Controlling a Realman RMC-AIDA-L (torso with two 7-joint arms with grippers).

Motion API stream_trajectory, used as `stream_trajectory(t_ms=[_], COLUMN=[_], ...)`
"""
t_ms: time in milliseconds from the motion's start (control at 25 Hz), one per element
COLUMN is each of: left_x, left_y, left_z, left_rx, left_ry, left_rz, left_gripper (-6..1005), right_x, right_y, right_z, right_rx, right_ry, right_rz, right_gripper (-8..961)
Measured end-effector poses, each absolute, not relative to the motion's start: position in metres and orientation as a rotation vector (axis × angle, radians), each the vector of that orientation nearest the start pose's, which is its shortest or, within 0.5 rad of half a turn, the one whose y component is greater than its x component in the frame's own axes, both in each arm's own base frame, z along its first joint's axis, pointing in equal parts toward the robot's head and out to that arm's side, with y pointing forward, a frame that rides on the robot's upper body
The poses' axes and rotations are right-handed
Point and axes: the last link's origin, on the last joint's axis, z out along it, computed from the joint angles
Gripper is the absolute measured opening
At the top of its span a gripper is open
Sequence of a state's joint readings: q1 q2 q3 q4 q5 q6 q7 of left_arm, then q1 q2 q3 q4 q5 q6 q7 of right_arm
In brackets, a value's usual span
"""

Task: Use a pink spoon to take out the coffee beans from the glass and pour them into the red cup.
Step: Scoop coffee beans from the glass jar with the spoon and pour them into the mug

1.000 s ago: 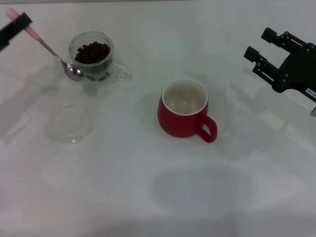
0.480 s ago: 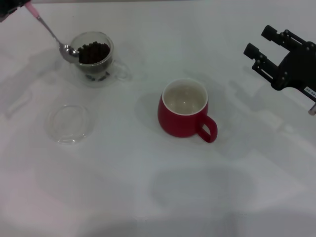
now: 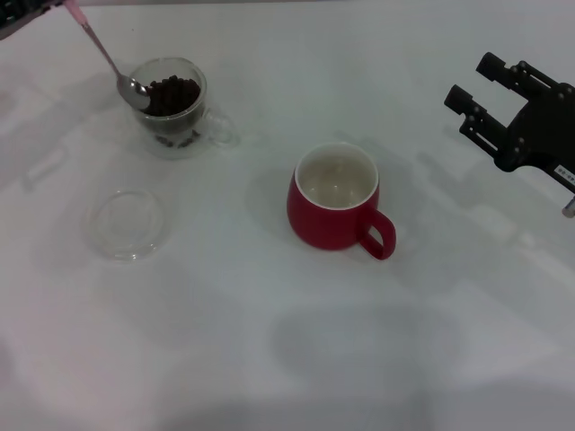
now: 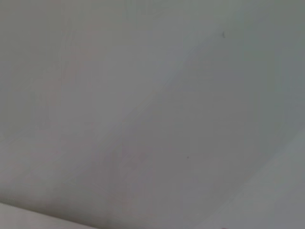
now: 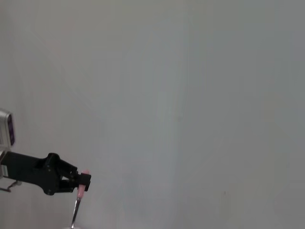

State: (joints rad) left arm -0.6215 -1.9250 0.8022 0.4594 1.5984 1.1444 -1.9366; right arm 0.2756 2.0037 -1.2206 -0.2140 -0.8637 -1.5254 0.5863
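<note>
Scooping is the step in hand, and your left gripper [image 5: 78, 183] is closed on the handle end of the pink spoon [image 3: 108, 61]. From those jaws the spoon slants down and toward the middle of the table, so its metal bowl sits at the near rim of the glass [image 3: 169, 106], just at the edge of the coffee beans [image 3: 172, 95]. I judge the bowl has not yet dug in. Drive it down and forward from the jaws into the heap, then level it before you lift, or beans will likely roll off. Keep the neck off the glass wall; the glass looks light and may tip or slide.

The red cup [image 3: 335, 199] stands well apart from the left jaws, across the table toward your right arm, with its white inside showing no beans. You will have a long carry, so go slowly and keep the bowl flat. The clear saucer [image 3: 127, 223] lies below the glass, nearer the robot.

Your right gripper [image 3: 490, 97] hangs idle over the far right of the table, its fingers spread and holding nothing.

Compared with a second ago, the spoon has moved away from you: its bowl was then outside the glass, against the wall, and is now at the rim. The left gripper has moved away, almost out of the head view. Cup, glass and saucer have not shifted.
</note>
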Motion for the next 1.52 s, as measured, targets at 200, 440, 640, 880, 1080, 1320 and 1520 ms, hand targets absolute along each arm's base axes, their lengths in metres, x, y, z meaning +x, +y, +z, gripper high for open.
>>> stream_trajectory(t_ms=[200,440,640,880,1080,1320,1520], left_x=[-0.274,-0.275,-0.275,-0.261,-0.256,-0.266,-0.278], left_y=[0.415,0.419,0.426,0.433,0.434,0.428,0.421], left_z=[0.055,0.05,0.043,0.033,0.021,0.012,0.009], left_rx=[-2.066,-2.045,-2.015,-2.034,-2.044,-2.017,-1.976], left_ry=[-1.38,-1.372,-1.334,-1.305,-1.312,-1.35,-1.399], left_rz=[-0.951,-0.917,-0.876,-0.882,-0.871,-0.833,-0.833], left_gripper=[122,122,123,123,123,123,123], right_x=[0.324,0.324,0.325,0.326,0.326,0.327,0.328], right_y=[0.263,0.262,0.262,0.263,0.263,0.264,0.263], right_z=[0.001,0.001,0.001,0.001,0.0,0.001,0.001], right_rx=[-2.101,-2.1,-2.102,-2.1,-2.099,-2.088,-2.087], right_ry=[0.377,0.38,0.387,0.392,0.391,0.396,0.398], right_rz=[0.969,0.969,0.969,0.961,0.957,0.951,0.949], right_gripper=[589,589,589,589,589,589,589])
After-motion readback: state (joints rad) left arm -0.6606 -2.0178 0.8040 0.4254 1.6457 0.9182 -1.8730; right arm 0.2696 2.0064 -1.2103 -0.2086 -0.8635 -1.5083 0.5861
